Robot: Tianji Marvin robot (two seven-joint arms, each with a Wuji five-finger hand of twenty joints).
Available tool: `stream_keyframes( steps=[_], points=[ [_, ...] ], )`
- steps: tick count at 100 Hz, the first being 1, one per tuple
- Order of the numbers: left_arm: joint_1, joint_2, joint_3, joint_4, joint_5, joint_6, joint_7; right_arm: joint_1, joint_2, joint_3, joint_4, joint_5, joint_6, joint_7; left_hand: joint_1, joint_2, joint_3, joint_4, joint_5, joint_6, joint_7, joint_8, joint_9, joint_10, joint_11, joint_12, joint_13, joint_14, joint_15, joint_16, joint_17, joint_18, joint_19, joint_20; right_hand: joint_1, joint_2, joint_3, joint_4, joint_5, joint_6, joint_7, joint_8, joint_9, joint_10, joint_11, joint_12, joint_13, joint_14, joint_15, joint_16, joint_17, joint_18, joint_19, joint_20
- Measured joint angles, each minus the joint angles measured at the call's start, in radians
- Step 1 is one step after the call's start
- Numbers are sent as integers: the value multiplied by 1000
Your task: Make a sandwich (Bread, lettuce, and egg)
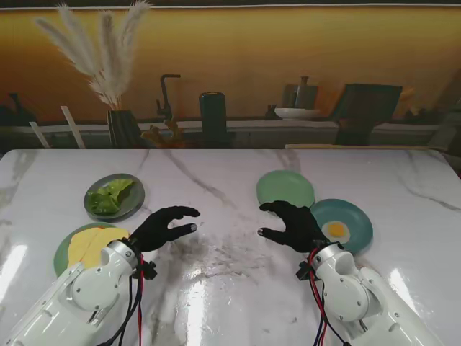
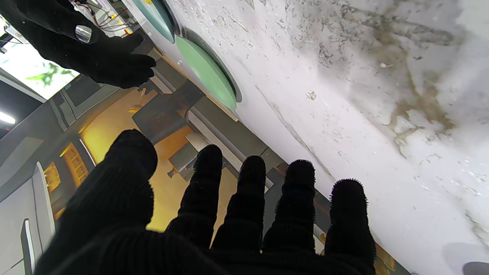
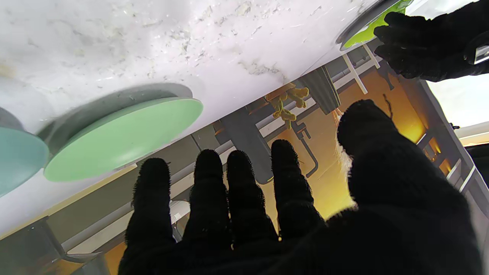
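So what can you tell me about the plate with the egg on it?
The teal plate is round, smooth and glossy, like glazed ceramic, and lies flat on the white marble table, to my right. A fried egg with a yellow yolk rests on its nearer side. The empty light green plate sits right beside it, farther from me. The right hand, open in a black glove, hovers next to it without holding it.

Marble table (image 1: 230, 288), amber wall (image 1: 245, 58) (pampas vase (image 1: 108, 79))

stand view high over table (image 1: 230, 288), wrist views close, inverted, sharing light green plate (image 2: 206, 72)
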Motion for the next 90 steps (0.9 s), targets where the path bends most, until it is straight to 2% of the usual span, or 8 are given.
stream_keyframes(
  steps=[14, 31, 55, 68, 90],
  points=[
    [-1, -1, -2, 3, 0, 11, 4, 30, 0, -5, 16, -25, 12, 1, 0, 0, 0, 0, 0, 0, -2, 0, 0, 0, 0, 0, 0, 0, 0, 0, 0, 0, -1, 0, 0, 0, 0, 0, 0, 0, 0, 0, 0, 0, 0, 0, 0, 0, 0, 0, 12, -13, 0, -12],
    [1, -1, -7, 6, 6, 16, 8, 71, 3, 3, 45, -148, 19, 1, 0, 0, 0, 0, 0, 0, -7, 0, 0, 0, 0, 0, 0, 0, 0, 0, -2, 0, -8, 0, 0, -1, 0, 0, 0, 0, 0, -1, 0, 0, 0, 0, 0, 0, 0, 0, 21, -13, 0, -26],
    [11, -1, -18, -3, 17, 22, 10, 146, 14, 9, 93, -148, 55, 57, 0, 0, 0, 0, 0, 0, -9, 0, 0, 0, 0, 0, 0, 0, 0, 0, -2, 0, -9, 0, 0, -6, 0, 0, 0, 1, 0, -12, 0, 0, 0, 0, 0, 0, 0, 0, 21, -13, 0, -32],
    [14, -1, -21, -10, 19, 28, 10, 230, 24, -28, 173, -194, 59, 69, 0, 0, 0, 0, 0, 0, -11, 0, 0, 0, 0, 0, 0, 0, 0, 0, -2, 0, -9, 0, 0, -14, 0, 0, 0, 1, 0, -13, 0, 0, 0, 0, 0, 0, 0, 0, 21, -13, 0, -36],
    [17, 0, -29, -18, 30, 31, 8, 359, 33, -81, 289, -202, 104, 131, 0, 0, 0, 0, 0, 0, -11, 0, 0, 0, 0, 0, 0, 0, -1, 0, -2, 0, -9, 0, 0, -15, 0, 0, -16, 20, -11, -27, -50, -1, 1, -2, -23, -10, 0, 0, 9, -24, 0, -37]
  ],
)
